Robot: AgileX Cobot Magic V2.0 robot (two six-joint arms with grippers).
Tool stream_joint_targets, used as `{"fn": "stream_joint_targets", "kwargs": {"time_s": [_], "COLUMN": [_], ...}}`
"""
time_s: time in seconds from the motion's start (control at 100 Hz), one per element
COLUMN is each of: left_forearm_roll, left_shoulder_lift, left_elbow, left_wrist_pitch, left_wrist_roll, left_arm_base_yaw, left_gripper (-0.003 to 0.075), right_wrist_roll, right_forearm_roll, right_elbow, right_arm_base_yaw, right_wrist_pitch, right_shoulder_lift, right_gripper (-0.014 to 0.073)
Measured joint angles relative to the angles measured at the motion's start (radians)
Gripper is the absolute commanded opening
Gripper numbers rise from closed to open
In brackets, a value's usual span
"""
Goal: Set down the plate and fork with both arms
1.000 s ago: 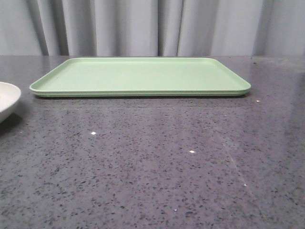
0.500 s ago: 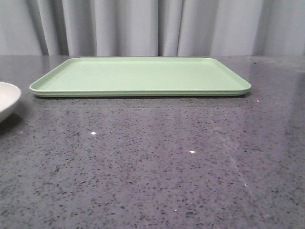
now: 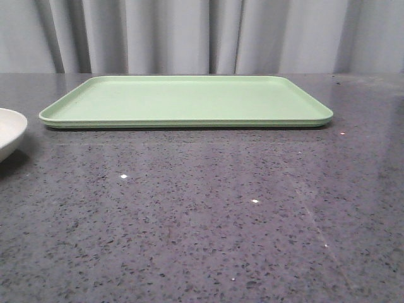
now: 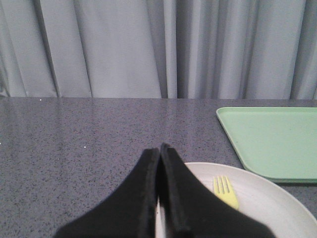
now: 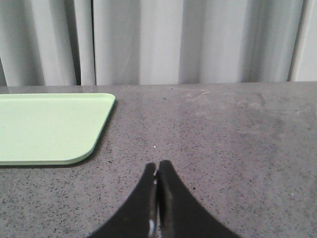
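Note:
The off-white plate shows only as a rim at the left edge of the front view. In the left wrist view the plate lies just beyond my fingers, with the pale-yellow fork lying in it, tines pointing away. My left gripper is shut and empty, its tips above the plate's near rim. My right gripper is shut and empty above bare table, to the right of the tray. Neither gripper shows in the front view.
A flat light-green tray lies at the back middle of the dark speckled table; its corner shows in the left wrist view and in the right wrist view. Grey curtains hang behind the table.

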Motion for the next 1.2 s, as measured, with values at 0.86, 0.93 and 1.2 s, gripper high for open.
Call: {"fn": "stream_joint_targets", "kwargs": {"time_s": [0.86, 0.93, 1.2], "left_forearm_roll": [-0.025, -0.023, 0.005], "left_shoulder_lift": [0.436, 0.436, 0.436], "left_elbow": [-0.351, -0.351, -0.353], "left_wrist_pitch": [0.232, 0.219, 0.205], "left_wrist_roll": [0.026, 0.026, 0.026], "left_arm_base_yaw": [0.000, 0.000, 0.000], "left_gripper": [0.0439, 0.0438, 0.0438], "right_wrist_roll": [0.000, 0.000, 0.000], "right_forearm_roll": [0.000, 0.000, 0.000], "right_elbow": [-0.370, -0.370, -0.370], "right_arm_base_yaw": [0.000, 0.000, 0.000], "right_wrist_pitch": [0.349, 0.341, 0.323], "right_shoulder_lift": [0.417, 0.417, 0.417], "right_gripper": [0.0437, 0.0437, 0.0437]}}
